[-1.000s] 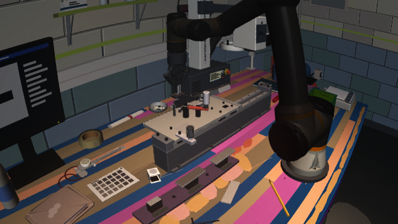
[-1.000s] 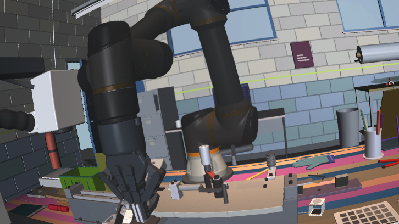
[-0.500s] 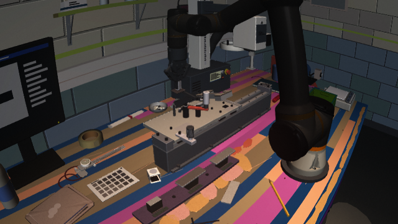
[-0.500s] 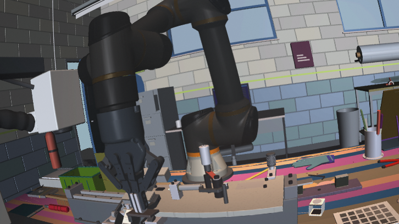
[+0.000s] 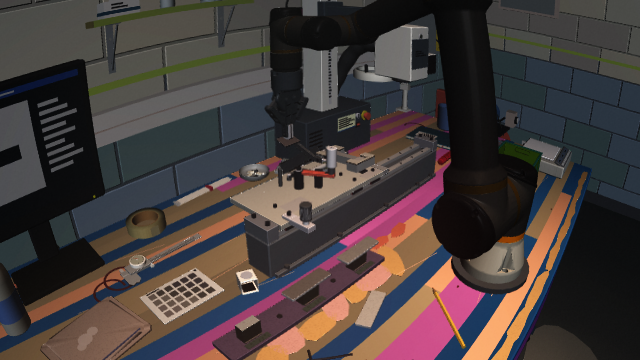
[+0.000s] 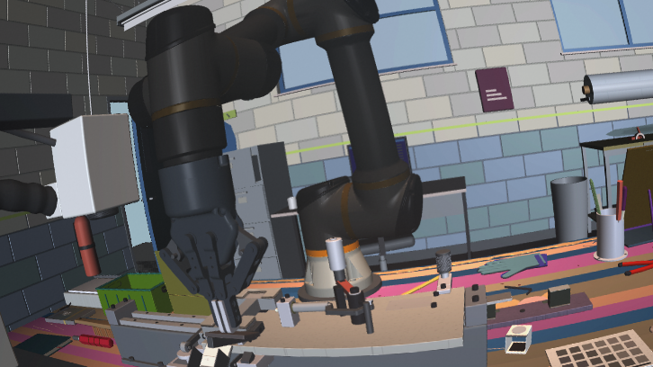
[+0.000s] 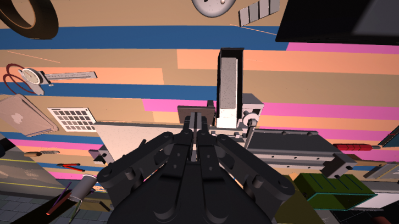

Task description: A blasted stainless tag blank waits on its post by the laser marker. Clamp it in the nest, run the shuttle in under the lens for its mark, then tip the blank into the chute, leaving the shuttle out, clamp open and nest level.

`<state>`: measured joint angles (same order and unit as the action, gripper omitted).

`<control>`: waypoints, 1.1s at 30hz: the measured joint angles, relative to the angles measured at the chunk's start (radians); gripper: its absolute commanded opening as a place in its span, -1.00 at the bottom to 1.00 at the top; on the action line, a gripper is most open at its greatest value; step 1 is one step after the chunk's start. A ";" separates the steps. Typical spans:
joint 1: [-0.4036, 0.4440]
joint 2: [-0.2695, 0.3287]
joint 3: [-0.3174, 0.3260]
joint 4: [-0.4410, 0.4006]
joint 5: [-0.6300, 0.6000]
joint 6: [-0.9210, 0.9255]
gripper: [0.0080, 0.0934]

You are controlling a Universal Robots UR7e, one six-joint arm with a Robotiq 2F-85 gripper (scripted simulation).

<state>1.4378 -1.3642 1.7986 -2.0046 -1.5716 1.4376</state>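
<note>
The dark nest plate [image 7: 196,114] sits at the far edge of the shuttle table [image 5: 295,192], right under my fingertips. From the second side camera it looks tilted [image 6: 235,329]. Beside it a black chute [image 7: 230,83] slopes away, with the grey speckled tag blank [image 7: 230,83] lying in it. The toggle clamp with its red handle [image 5: 314,172] and white grip [image 5: 330,156] stands on the table near the nest. The laser marker [image 5: 327,75] rises behind. My gripper [image 7: 195,122] is at the nest plate, fully closed and holding nothing.
The slide rails [image 5: 400,160] run right from the table. A green bin [image 7: 333,190] sits beyond them. A strip of posts [image 5: 305,300], a calibration grid [image 5: 181,294], a tape roll [image 5: 145,221] and a monitor [image 5: 42,150] lie on the striped bench.
</note>
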 measured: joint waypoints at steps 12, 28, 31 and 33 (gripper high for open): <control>-0.001 -0.014 -0.012 0.025 0.001 0.000 -1.00; -0.001 -0.024 -0.021 0.044 0.001 -0.001 -1.00; -0.001 -0.024 -0.021 0.045 0.001 -0.001 -1.00; -0.001 -0.024 -0.022 0.045 0.001 -0.001 -1.00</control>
<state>1.4368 -1.3886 1.7771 -1.9592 -1.5708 1.4368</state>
